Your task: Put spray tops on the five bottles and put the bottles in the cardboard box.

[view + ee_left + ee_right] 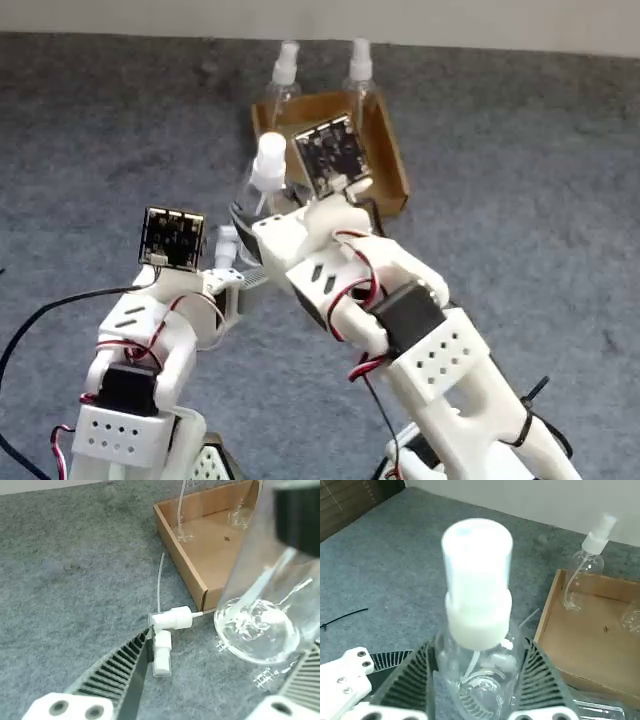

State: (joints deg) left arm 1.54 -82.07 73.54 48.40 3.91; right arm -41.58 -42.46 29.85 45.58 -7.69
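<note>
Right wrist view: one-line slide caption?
Right gripper grips a clear bottle with its spray top fitted; the cardboard box beyond holds another topped bottle.

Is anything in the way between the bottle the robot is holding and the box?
Nothing visible is. The right gripper holds the bottle beside the box, and the two bottles inside stand at its far end, leaving the near part bare.

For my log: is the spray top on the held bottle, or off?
On: the white spray top sits on the bottle in the right gripper.
</note>
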